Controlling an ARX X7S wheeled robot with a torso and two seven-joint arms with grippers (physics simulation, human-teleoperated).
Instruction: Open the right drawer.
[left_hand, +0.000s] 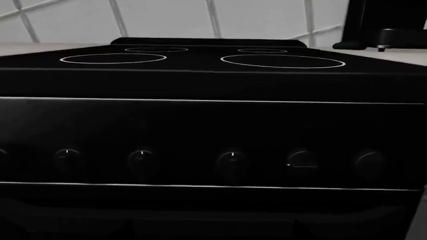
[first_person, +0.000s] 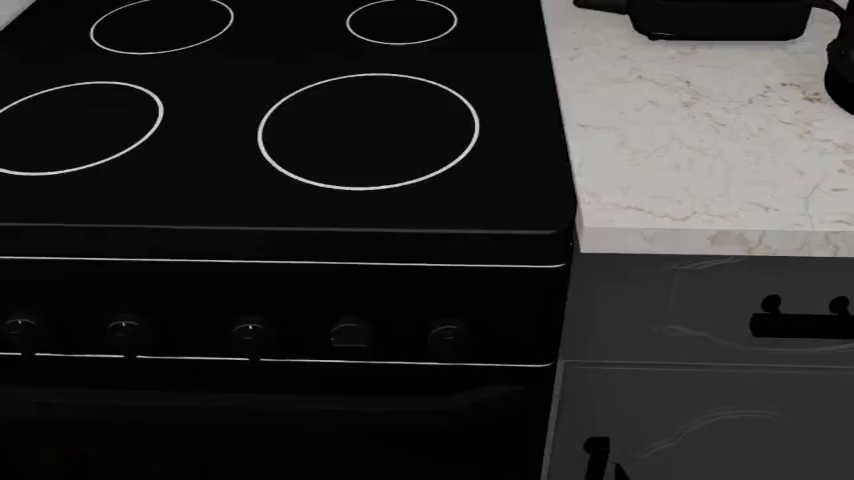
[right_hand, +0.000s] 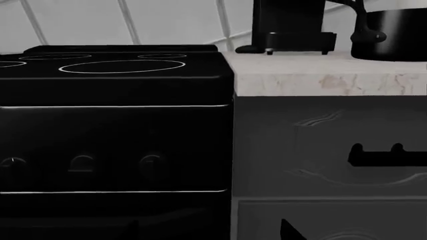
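The right drawer (first_person: 694, 300) is a shallow grey front under the marble countertop, right of the black oven. Its black bar handle (first_person: 803, 322) sits at the head view's right edge, partly cut off. The drawer front looks flush with the cabinet, shut. In the right wrist view the drawer (right_hand: 313, 145) and its handle (right_hand: 387, 156) lie ahead and to the side of the camera. Dark fingertips are faintly visible at the bottom edge of either wrist view. The left wrist view faces only the oven front.
The black oven (first_person: 267, 300) with a row of knobs (first_person: 248, 332) fills the left. A grey cabinet door (first_person: 707, 430) with a vertical black handle (first_person: 597, 458) is below the drawer. A black appliance (right_hand: 290, 25) and a dark pot (right_hand: 390, 32) stand on the countertop (first_person: 694, 130).
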